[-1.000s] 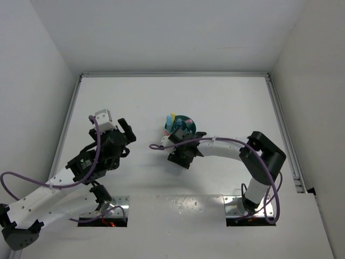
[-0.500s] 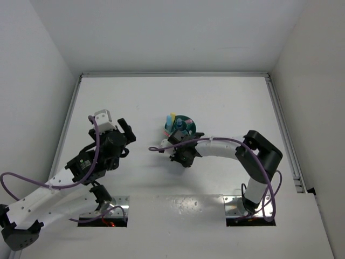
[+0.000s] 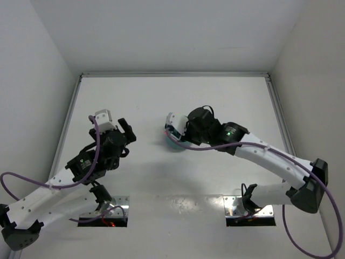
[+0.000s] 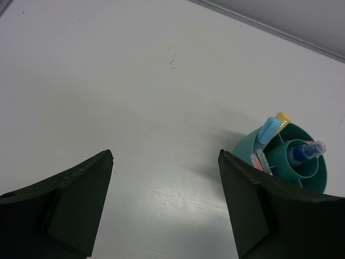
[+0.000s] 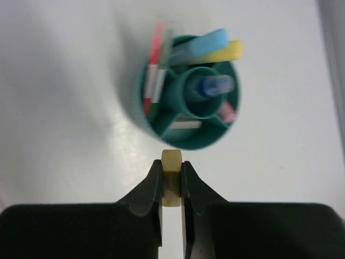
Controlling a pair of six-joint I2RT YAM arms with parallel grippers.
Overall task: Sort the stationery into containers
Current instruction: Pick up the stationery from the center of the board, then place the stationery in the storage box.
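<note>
Left gripper hangs wide and empty, left of the teal organiser. Right gripper pinches a tan eraser well above its rim. Inside lean a blue marker and a yellow marker, apparently unlabelled but blurred.

You see that the organiser is smooth teal plastic with a soft shine. The eraser looks like matt, pale yellow rubber. The fingers of the right gripper are black matt plastic. The table is white, smooth and a little glossy. The clear-blue pen is translucent plastic.
</note>
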